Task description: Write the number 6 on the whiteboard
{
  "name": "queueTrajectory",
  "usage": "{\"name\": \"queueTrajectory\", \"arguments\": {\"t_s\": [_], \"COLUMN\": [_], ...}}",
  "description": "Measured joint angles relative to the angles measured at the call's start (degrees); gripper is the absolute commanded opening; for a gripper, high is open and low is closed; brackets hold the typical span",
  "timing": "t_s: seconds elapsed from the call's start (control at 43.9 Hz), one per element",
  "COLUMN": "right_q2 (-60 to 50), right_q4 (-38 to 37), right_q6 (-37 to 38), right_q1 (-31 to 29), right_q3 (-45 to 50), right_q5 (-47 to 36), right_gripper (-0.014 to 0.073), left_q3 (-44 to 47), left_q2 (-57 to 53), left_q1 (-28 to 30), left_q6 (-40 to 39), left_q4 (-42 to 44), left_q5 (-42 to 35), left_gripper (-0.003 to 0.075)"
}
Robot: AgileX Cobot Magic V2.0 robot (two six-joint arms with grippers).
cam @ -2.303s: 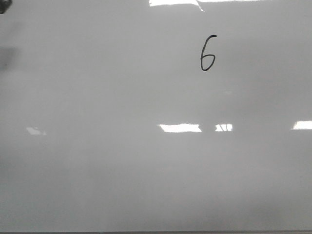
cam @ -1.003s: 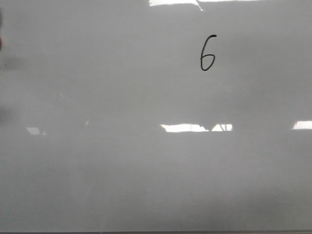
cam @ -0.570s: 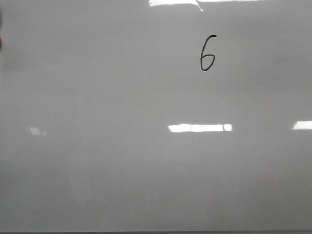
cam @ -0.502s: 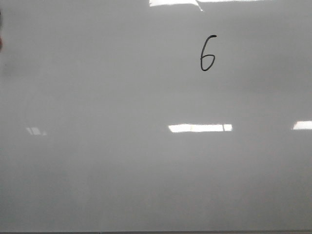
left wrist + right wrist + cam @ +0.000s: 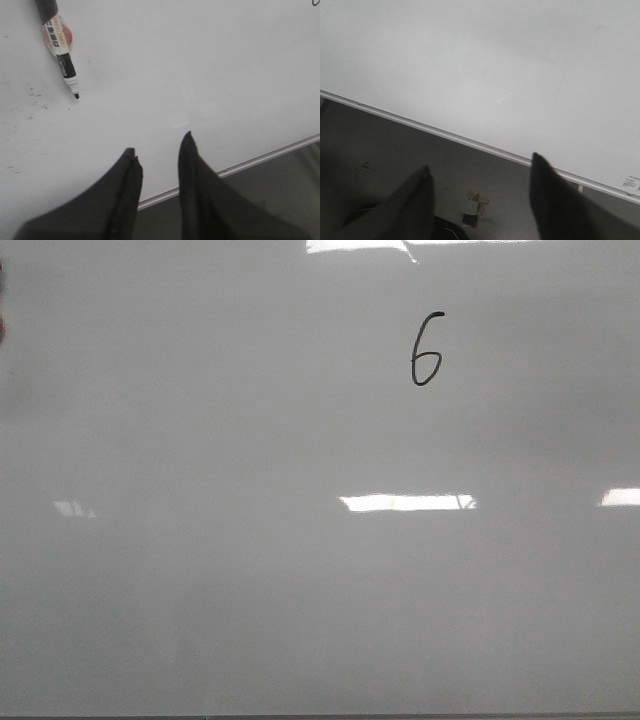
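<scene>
The number 6 [image 5: 425, 350] sits finished at about one o'clock on the whiteboard [image 5: 250, 600]. The marker [image 5: 61, 46] lies released; the left gripper [image 5: 159, 145] and right gripper [image 5: 480, 172] hang spread, empty. Only retreat seems left.

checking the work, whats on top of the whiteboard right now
On the whiteboard are the number 6 and, seen from the left wrist, an uncapped marker lying flat. The marker's upper end is cut off by the frame.
</scene>
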Motion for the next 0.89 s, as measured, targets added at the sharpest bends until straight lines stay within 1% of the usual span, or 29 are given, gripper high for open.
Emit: {"name": "queueTrajectory", "arguments": {"t_s": [0.023,0.046,0.114,0.319,0.889], "right_q2": [0.0,0.0,0.0,0.0,0.0], "right_q4": [0.0,0.0,0.0,-0.1,-0.1], "right_q6": [0.0,0.0,0.0,0.0,0.0], "right_q1": [0.0,0.0,0.0,0.0,0.0], "right_q3": [0.0,0.0,0.0,0.0,0.0], "right_q5": [-0.1,-0.1,-0.4,-0.4,-0.4], "right_gripper": [0.0061,0.0015,-0.0118,-0.0122,-0.0122], "left_q3": [0.0,0.0,0.0,0.0,0.0], "left_q2": [0.0,0.0,0.0,0.0,0.0], "left_q1": [0.0,0.0,0.0,-0.1,-0.1], "left_q6": [0.5,1.3,3.4,5.3,5.7], "left_q4": [0.0,0.0,0.0,-0.2,-0.3], "left_q5": [0.0,0.0,0.0,0.0,0.0], "left_gripper": [-0.0010,-0.0022,-0.0020,-0.0020,-0.0020]}}
